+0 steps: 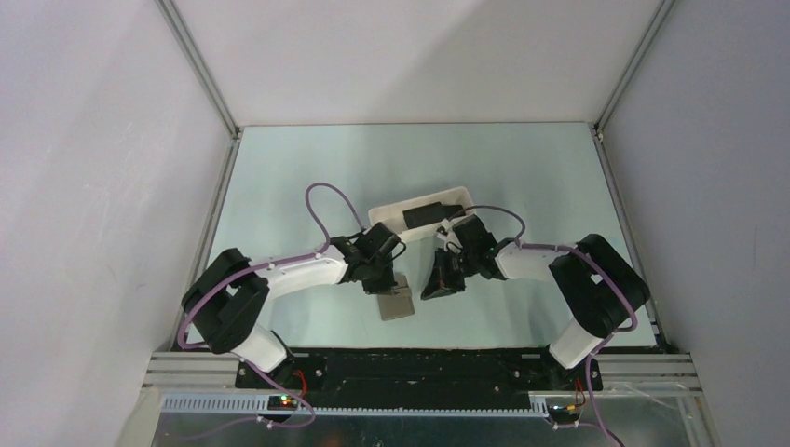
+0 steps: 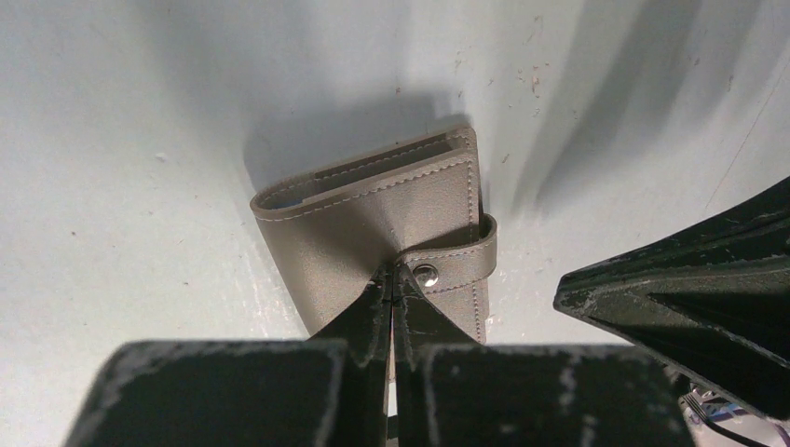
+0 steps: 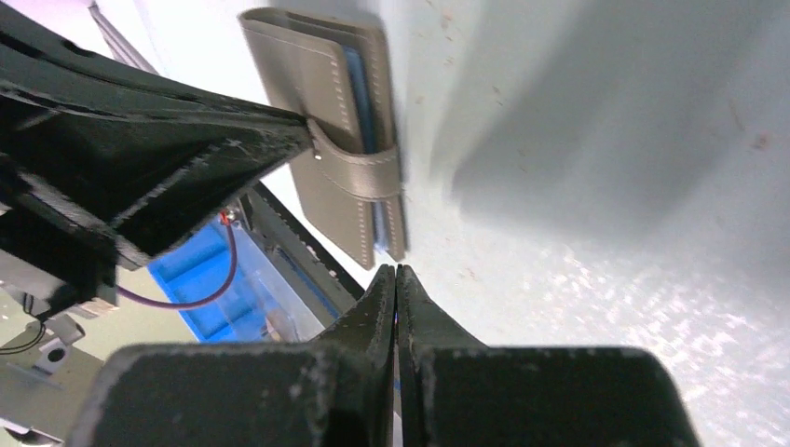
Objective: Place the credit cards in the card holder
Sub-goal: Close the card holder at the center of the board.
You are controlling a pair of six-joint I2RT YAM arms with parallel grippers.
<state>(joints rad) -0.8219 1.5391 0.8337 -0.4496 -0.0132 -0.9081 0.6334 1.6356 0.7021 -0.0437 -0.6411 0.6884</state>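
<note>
Left gripper (image 2: 392, 279), closed, rests on the card holder (image 2: 373, 219); right gripper (image 3: 397, 271), closed and empty, sits just beside its near end.

Card holder (image 2: 373, 219) edge behind left fingers (image 2: 365, 321)

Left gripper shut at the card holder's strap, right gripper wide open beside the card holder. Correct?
No: the right gripper is shut, fingertips together, as the right wrist view shows. The left gripper is shut at the strap of the card holder.
</note>
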